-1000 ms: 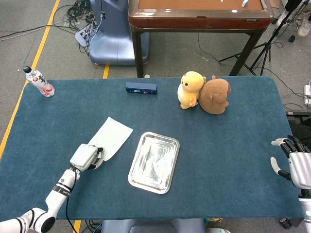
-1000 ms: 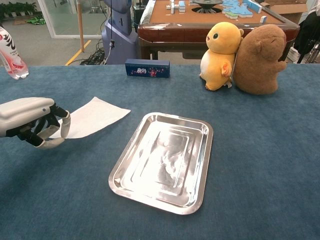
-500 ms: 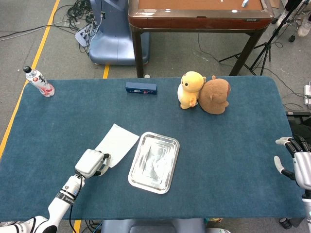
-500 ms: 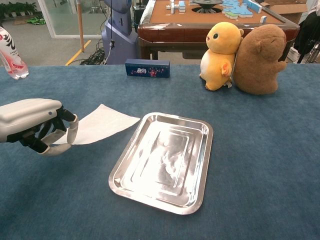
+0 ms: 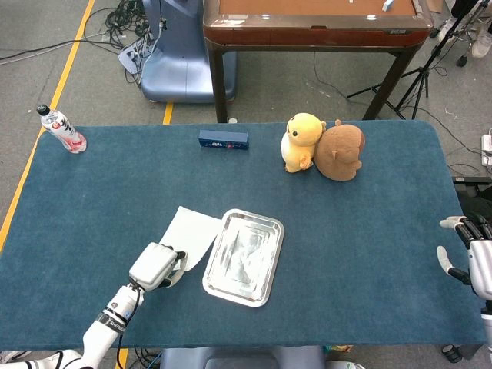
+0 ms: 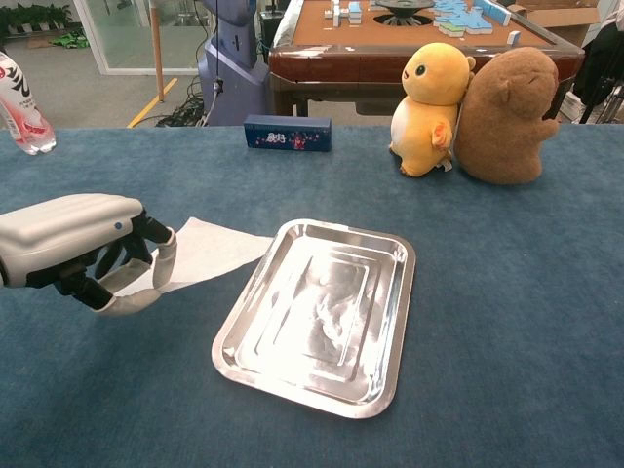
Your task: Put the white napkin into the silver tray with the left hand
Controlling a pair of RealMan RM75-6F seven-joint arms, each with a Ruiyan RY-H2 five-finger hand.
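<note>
Your left hand (image 6: 83, 249) pinches near corner of white napkin (image 6: 210, 252); napkin's far edge just beside silver tray (image 6: 395, 322) rim; right hand (image 5: 470, 257) fingers spread, at table (image 5: 369, 231) edge

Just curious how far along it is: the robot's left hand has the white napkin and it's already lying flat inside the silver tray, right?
Not quite. The left hand does hold the white napkin, but the napkin lies on the blue table beside the silver tray, just at its left rim. The chest view shows it.

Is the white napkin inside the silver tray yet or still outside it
Outside. The white napkin lies on the tablecloth, its edge reaching the silver tray rim; the left hand grips its near end.
</note>
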